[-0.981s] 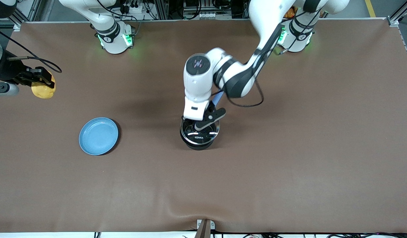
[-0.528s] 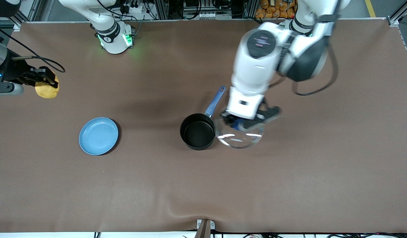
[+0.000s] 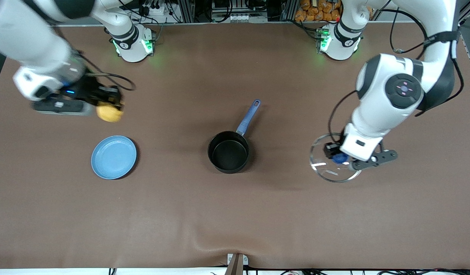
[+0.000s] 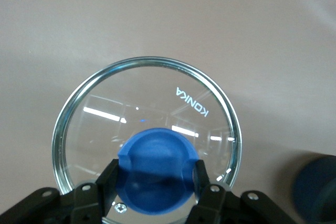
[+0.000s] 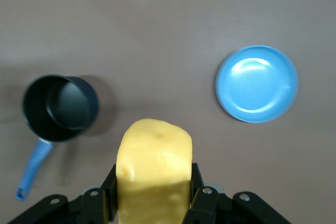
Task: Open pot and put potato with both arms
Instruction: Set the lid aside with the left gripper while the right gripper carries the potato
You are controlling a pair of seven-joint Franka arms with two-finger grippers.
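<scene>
Brown table [image 3: 235, 214]: one open pot [image 3: 228, 152], one blue plate [image 3: 113, 157]. Left gripper [image 3: 339, 158] clamps one lid [image 3: 326, 168]; right gripper [image 3: 109, 107] clamps one potato [image 3: 109, 114].

You are looking down at a wide table [image 3: 235, 214] that is wearing a plain brown cloth, which is rippling slightly at the edge nearest the front camera, where a small metal bracket [image 3: 236, 261] is sticking up. Aluminium framing [image 3: 219, 11] and tangled black cables [image 3: 158, 9] are running along the edge by the bases, and a heap of orange items [image 3: 309, 9] is sitting there too. Even overhead light is falling across the cloth, casting soft shadows.
</scene>
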